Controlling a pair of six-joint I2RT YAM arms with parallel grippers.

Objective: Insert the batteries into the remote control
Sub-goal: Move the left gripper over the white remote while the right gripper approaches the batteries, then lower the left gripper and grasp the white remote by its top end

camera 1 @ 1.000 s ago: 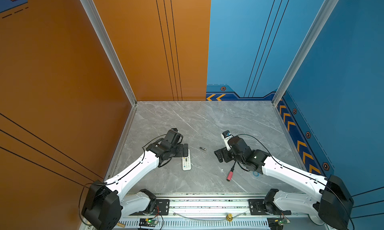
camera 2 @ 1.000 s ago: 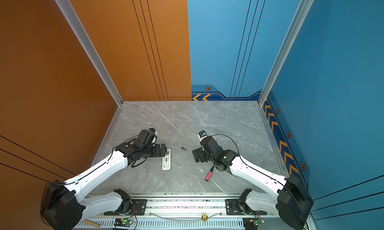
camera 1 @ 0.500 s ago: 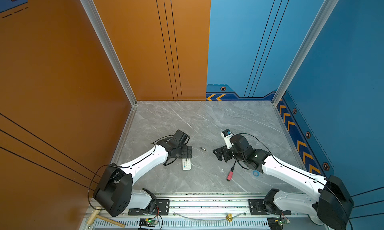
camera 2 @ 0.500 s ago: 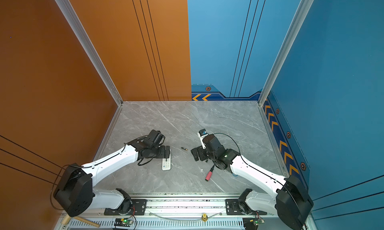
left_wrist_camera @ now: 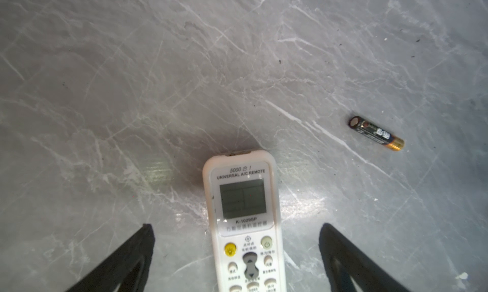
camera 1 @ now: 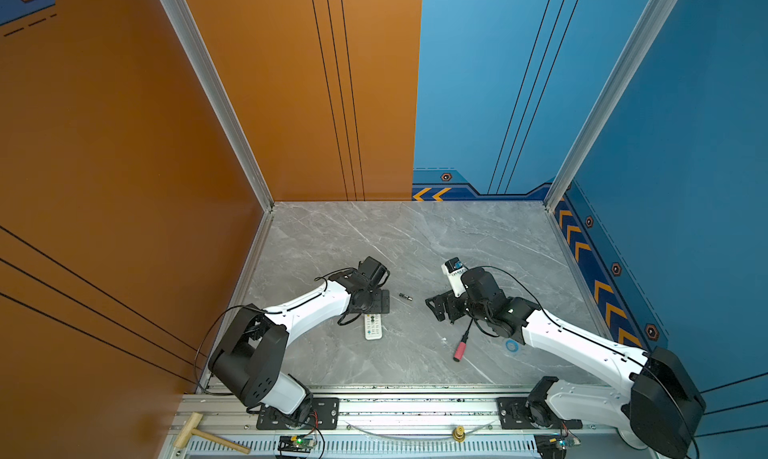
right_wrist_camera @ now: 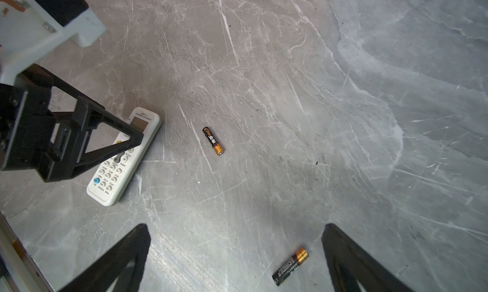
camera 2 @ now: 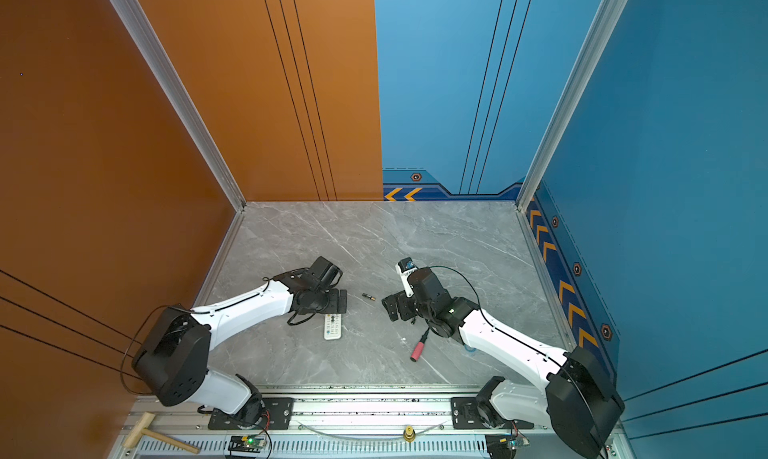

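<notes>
Two batteries lie loose: one at the remote control's two o'clock, another between the right gripper's spread fingers; left gripper gapes empty astride the remote.

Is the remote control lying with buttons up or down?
Buttons up: the remote control shows its screen and buttons in both wrist views.

Lying button-side up on grey marble table: white remote control, partly under left gripper; one battery between both grippers; pink-handled screwdriver nearby.
</notes>
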